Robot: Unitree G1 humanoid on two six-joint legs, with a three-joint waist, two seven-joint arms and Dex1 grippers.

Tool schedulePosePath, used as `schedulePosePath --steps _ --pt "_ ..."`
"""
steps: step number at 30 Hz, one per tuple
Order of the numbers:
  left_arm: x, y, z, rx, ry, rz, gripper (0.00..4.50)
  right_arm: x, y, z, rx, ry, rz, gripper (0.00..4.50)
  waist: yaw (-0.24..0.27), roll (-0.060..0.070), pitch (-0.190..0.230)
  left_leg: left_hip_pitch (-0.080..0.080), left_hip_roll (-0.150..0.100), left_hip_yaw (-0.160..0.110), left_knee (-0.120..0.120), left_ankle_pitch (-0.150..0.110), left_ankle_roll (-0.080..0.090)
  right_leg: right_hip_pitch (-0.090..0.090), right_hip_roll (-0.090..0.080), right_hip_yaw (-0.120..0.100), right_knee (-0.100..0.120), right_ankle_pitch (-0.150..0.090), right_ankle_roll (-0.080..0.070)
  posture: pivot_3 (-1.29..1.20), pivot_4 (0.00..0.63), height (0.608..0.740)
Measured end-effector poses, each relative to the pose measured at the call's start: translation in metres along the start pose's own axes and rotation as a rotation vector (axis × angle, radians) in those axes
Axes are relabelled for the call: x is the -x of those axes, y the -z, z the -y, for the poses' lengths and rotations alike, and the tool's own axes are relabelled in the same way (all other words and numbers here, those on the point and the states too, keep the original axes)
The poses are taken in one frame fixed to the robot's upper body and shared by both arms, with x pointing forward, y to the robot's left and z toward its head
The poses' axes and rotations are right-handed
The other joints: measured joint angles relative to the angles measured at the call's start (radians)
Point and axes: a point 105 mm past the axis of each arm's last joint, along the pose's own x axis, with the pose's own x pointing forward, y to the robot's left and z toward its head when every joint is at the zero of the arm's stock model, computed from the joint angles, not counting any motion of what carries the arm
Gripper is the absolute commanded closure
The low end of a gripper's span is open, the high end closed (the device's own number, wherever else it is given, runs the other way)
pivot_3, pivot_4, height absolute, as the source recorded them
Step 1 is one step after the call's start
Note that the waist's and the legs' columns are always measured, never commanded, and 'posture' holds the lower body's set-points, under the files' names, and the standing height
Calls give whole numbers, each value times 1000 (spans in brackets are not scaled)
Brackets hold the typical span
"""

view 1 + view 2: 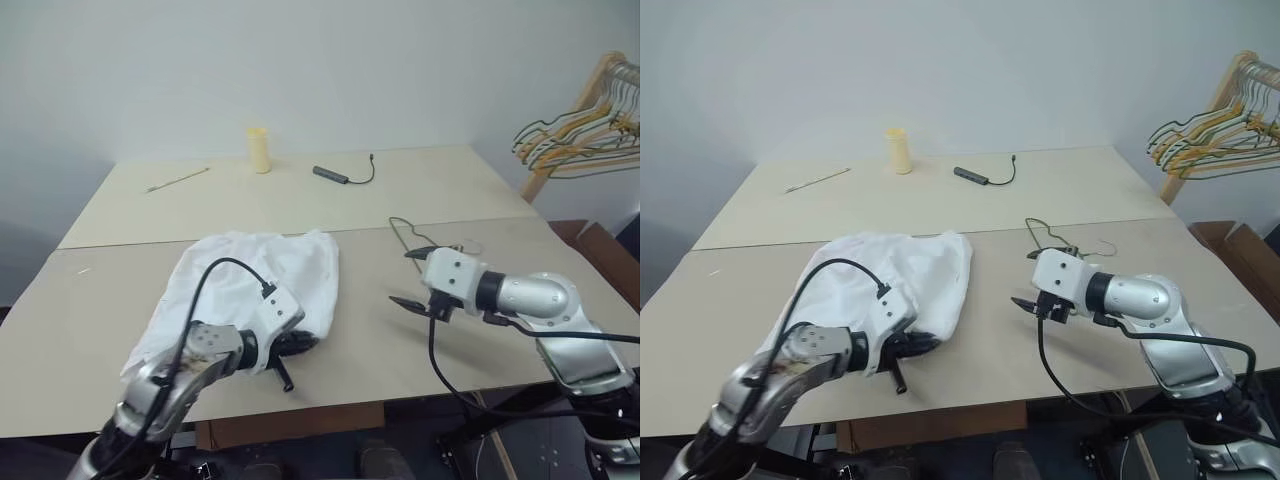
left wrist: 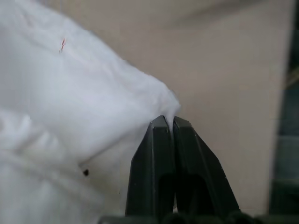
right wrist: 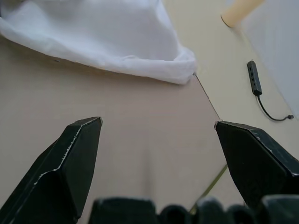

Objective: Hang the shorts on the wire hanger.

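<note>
Two fingers (image 2: 161, 140) pinching shorts (image 1: 255, 275) corner; right gripper (image 1: 412, 277) agape

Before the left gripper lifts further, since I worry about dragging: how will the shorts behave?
Probably floppy: the shorts lie in soft folds on the table. The left gripper is shut on one thin corner, so the rest will likely hang and trail. They look light, so slipping free seems unlikely.

We see the shorts (image 2: 70, 93) as soft white cloth, pinched between our left matt black fingers (image 2: 156, 154); beyond our right fingers (image 3: 70, 158), the surface (image 3: 117, 121) looks smooth, matt beige board.
</note>
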Motion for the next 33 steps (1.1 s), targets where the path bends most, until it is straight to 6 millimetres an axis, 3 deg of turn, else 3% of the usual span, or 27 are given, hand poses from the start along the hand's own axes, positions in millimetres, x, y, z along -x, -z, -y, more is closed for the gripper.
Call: schedulePosePath --steps 5,15,21,26,33 --pt "31 23 9 70 68 -70 4467 -27 4 2 179 -52 -4 0 -7 0 0 1 3 1 0 0 0 0 4 1 0 -2 4 -102 0 740" --pt "80 36 12 61 106 -95 4467 -94 8 -8 596 -192 53 0 -4 1 1 1 5 0 0 0 -1 -1 5 1 -1 2 -6 -55 0 740" --pt "92 41 8 22 77 -105 4467 -122 -1 -9 739 -244 105 0 -6 1 1 2 6 -1 -1 0 -1 -1 6 0 0 3 -7 -21 0 740" --pt "97 43 8 19 60 -98 4467 -135 -2 -18 735 -254 139 0 -3 1 1 2 6 -1 -1 -1 -2 -2 6 1 1 3 -8 -13 0 740" --pt "101 49 5 25 55 -100 4500 -141 10 -19 748 -274 85 2269 -5 1 1 7 7 -1 -3 -1 -2 -1 8 1 4 2 -11 -12 0 740"
